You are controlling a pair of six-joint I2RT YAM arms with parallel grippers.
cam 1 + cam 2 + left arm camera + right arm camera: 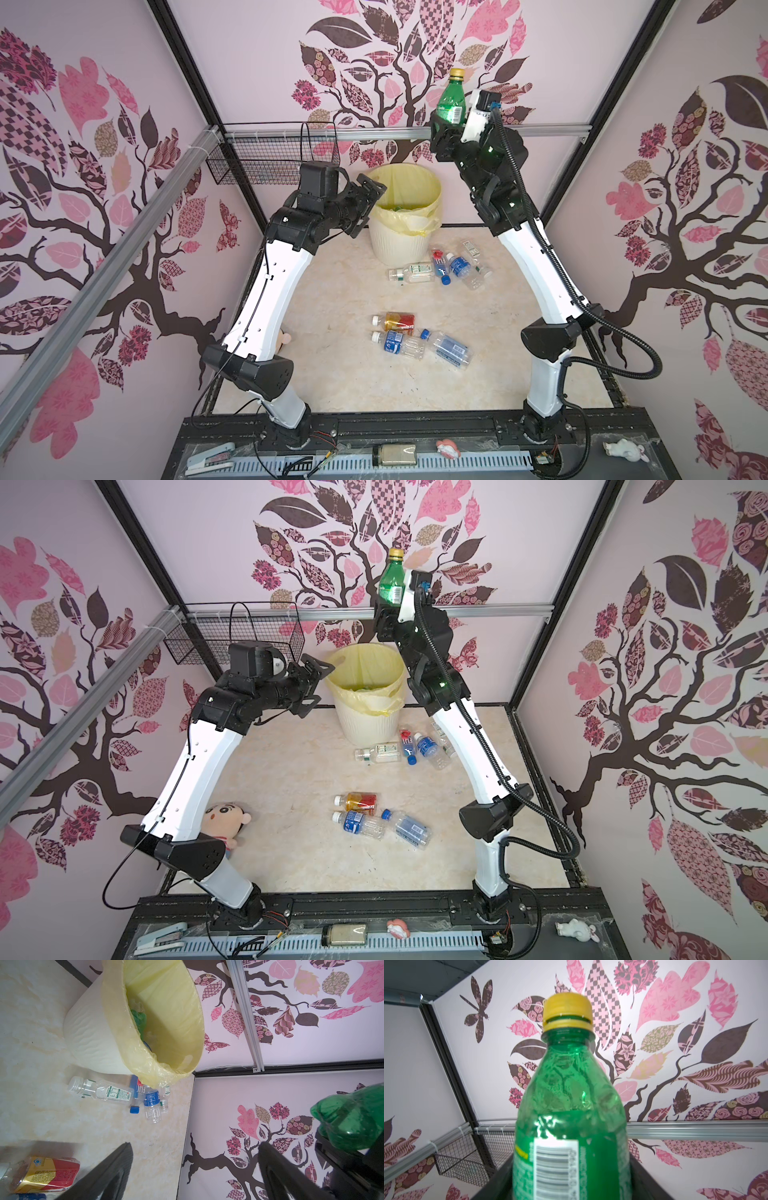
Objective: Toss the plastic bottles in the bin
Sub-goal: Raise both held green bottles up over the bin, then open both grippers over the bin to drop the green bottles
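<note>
now the right claw (445, 124) grasps the green bottle (452, 102) by its lower body, long axis upright, high over the counter (332, 374). the bin (397, 247) stands below and a little toward the left arm's side, so the drop likely needs a short shift that way; the left claw (368, 205), spread wide and empty, hangs just beside the bin's rim.

Pale pink walls (249, 62) on three sides, covered with brown-and-pink tree decals (386, 95). Black corner posts (185, 62) frame enclosure. Aluminium rail (374, 133) crosses back wall; second rail (104, 266) runs along left wall. Black wire basket (257, 166) hangs from back rail near corner. Cream marble-look floor (332, 374), evenly lit. Black ledge (415, 424) along front.
</note>
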